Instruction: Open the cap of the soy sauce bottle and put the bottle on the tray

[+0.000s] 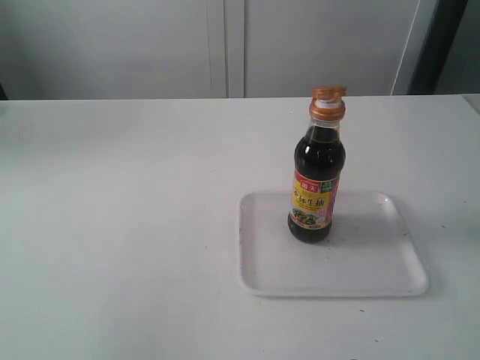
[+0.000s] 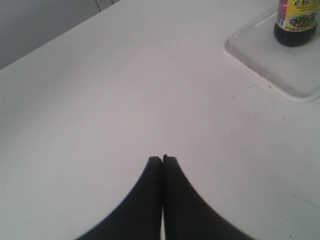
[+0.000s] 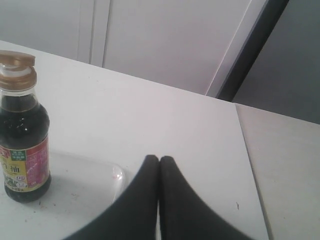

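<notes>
The small clear glass soy sauce bottle (image 1: 318, 184) of dark liquid, with its yellow, red and pink label, is standing upright on the flat white rectangular plastic tray (image 1: 371, 262), towards the tray's left and far part in the exterior view; the tray is lying on the plain white worktop (image 1: 120, 225); the round orange-copper ribbed cap (image 1: 328, 103) is sitting at the top of the bottle's narrow neck with its lid flipped up, a white ring showing inside it; the left hand (image 2: 163, 161) is hanging above bare worktop well apart from the tray, its two dark fingers pressed together and holding nothing; the right hand (image 3: 159, 160) is hanging high above the worktop, well away from the tray and the bottle, its fingers likewise pressed together and empty; neither hand is showing in the exterior view.
</notes>
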Robot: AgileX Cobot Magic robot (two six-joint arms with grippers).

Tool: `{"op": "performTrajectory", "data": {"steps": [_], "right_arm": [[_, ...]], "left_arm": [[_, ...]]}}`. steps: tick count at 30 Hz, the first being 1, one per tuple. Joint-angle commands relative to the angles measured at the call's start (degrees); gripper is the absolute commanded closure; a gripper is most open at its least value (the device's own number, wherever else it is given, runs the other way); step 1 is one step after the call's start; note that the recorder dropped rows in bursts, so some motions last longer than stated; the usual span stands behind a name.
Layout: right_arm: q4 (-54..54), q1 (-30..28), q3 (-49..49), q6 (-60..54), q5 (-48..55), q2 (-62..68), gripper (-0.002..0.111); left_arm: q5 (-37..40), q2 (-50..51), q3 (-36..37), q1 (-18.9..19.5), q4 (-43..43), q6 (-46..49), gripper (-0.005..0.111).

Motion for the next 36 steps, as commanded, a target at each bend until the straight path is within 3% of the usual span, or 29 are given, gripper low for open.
{"op": "performTrajectory", "data": {"steps": [1,19,36], "right_arm": [[0.0,-0.63,0.27,0.27,0.02,-0.33,0.108],[0.0,-0.63,0.27,0.27,0.02,-0.33,0.108],[0.0,-0.63,0.27,0.27,-0.05,-0.33,0.108]], "left_arm": [[-0.87,-0.98,1.88,0.18,-0.33,0.09,0.107],[-9.48,-2.66,8.86,0.18,-3.11,2.7,0.107],[-9.57,-4.36,8.91,0.18,-4.04,3.85,0.107]]}}
